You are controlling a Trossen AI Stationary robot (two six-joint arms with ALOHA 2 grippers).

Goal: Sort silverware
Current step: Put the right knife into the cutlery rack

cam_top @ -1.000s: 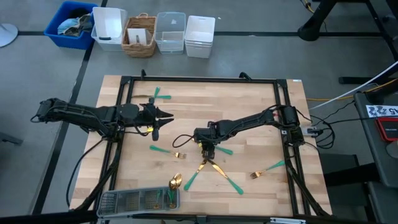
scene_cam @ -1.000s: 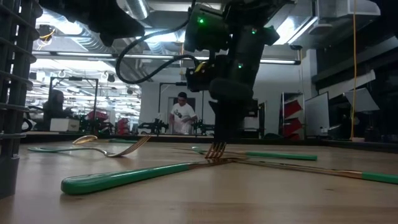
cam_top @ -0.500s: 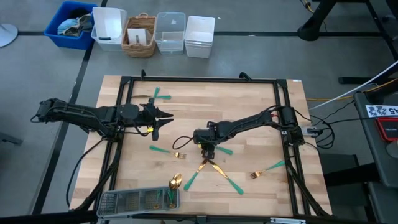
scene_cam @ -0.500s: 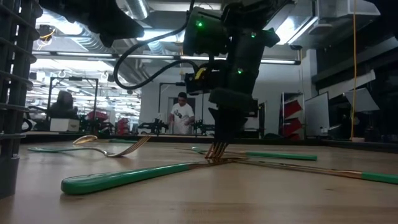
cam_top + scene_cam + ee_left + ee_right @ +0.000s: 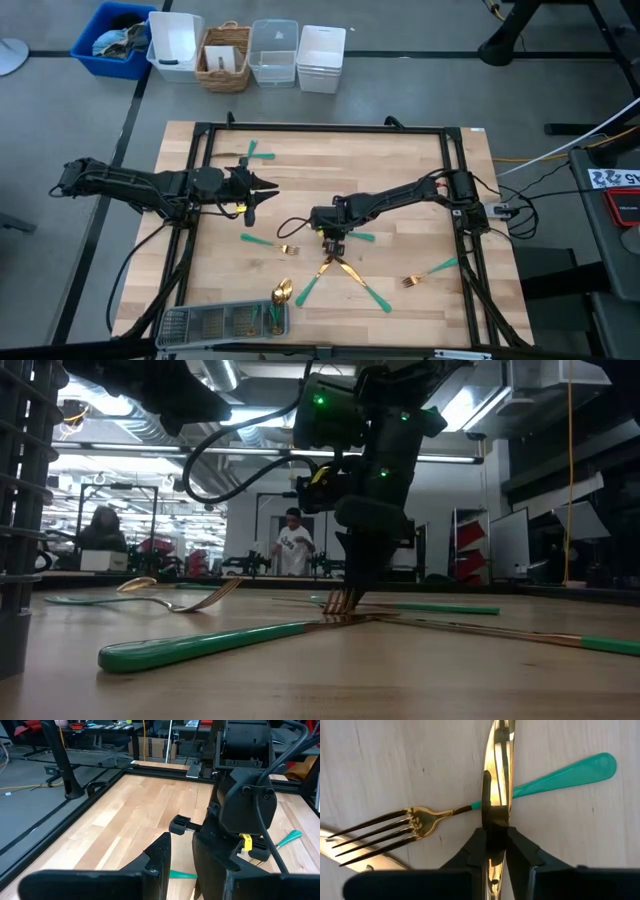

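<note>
My right gripper (image 5: 335, 245) points down at mid-table and is shut on a gold knife-like piece (image 5: 498, 765). That piece crosses the neck of a teal-handled fork (image 5: 415, 820) lying flat, and its handle is outside the wrist view. Two teal-handled pieces (image 5: 308, 288) (image 5: 378, 297) meet with their gold ends just near of the gripper. More forks lie to the left (image 5: 270, 243) and right (image 5: 430, 270), and two teal pieces lie far left (image 5: 250, 152). My left gripper (image 5: 270, 188) hovers left of centre, empty, with a narrow gap between its fingers (image 5: 162, 855). My right gripper pinches the gold blade's two edges (image 5: 496, 812) between its two fingers, from above, pointing down, the fingers across the blade. The blade lies flat-side up over the fork's neck. I cannot tell whether it is lifted off the table.
A grey mesh tray (image 5: 215, 322) stands at the near left edge with gold spoon heads (image 5: 282, 292) at its right end. It fills the left of the low view (image 5: 20, 510). Bins and a basket (image 5: 225, 55) stand beyond the far edge. A black frame (image 5: 320, 128) borders the table.
My right gripper has closed and has come down slightly over the crossed pieces. The teal-handled fork behind it has shifted a little on the table.
</note>
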